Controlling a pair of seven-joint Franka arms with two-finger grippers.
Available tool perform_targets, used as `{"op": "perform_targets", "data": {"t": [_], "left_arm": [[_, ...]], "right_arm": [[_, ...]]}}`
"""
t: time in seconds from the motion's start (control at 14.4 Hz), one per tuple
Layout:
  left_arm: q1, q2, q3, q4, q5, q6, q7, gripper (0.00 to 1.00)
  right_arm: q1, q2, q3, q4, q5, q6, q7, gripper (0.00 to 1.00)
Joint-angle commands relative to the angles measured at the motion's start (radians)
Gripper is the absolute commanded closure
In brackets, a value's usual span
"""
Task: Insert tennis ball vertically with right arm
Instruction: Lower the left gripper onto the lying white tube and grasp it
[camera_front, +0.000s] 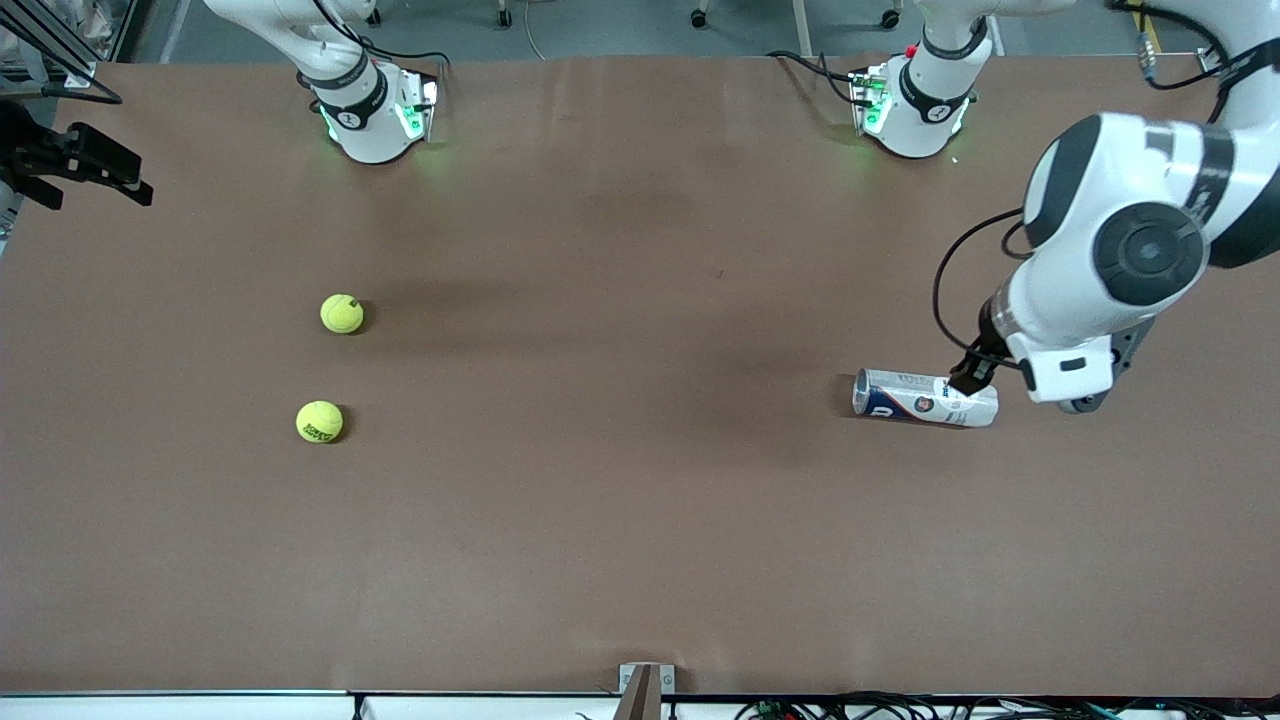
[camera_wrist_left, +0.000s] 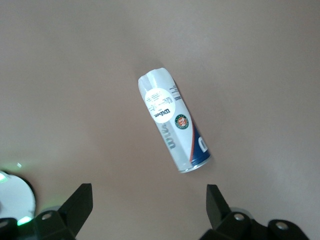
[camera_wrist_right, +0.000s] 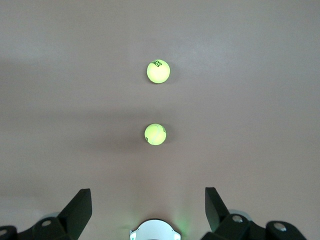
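We judge the task barely begun. The brown matte surface (camera_front: 620, 520) lies open around every item, its edges well apart from them. The white cylindrical ball can (camera_front: 925, 398) lies on its side toward the left arm's end; it needs standing upright. The left tool (camera_wrist_left: 150, 210) hangs over it, fingers wide, holding nothing. The right tool (camera_wrist_right: 147, 210), wide and empty, hangs high over the table. Two yellow-green felt tennis balls (camera_front: 342, 313) (camera_front: 319, 421) rest untouched near the right arm's end.

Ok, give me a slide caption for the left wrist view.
Left gripper, fingers open, hovers over the tennis ball can lying on its side on the brown table.
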Motion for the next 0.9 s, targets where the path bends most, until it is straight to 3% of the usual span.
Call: {"op": "perform_targets", "data": {"t": [0.0,0.21,0.42,0.83], "left_arm": [[0.006,0.022,-0.001,-0.004,0.047,0.056,-0.161,0.00],[0.014,0.012,-0.001,-0.091,0.082,0.174,-0.323,0.00],[0.015,-0.007,-0.001,-0.174,0.132,0.194,-0.439,0.00],[0.011,-0.034,-0.001,-0.384,0.271,0.397,-0.694,0.00]], "right_arm": [[-0.006,-0.015,0.008,0.001,-0.007,-0.003,0.009,0.00],[-0.003,-0.013,0.008,0.038,-0.007,-0.004,0.022,0.00],[-0.019,0.017,0.002,0.035,-0.010,-0.001,0.019,0.00],[-0.076,0.244,-0.004,0.061,-0.015,0.049,0.003,0.00]]}}
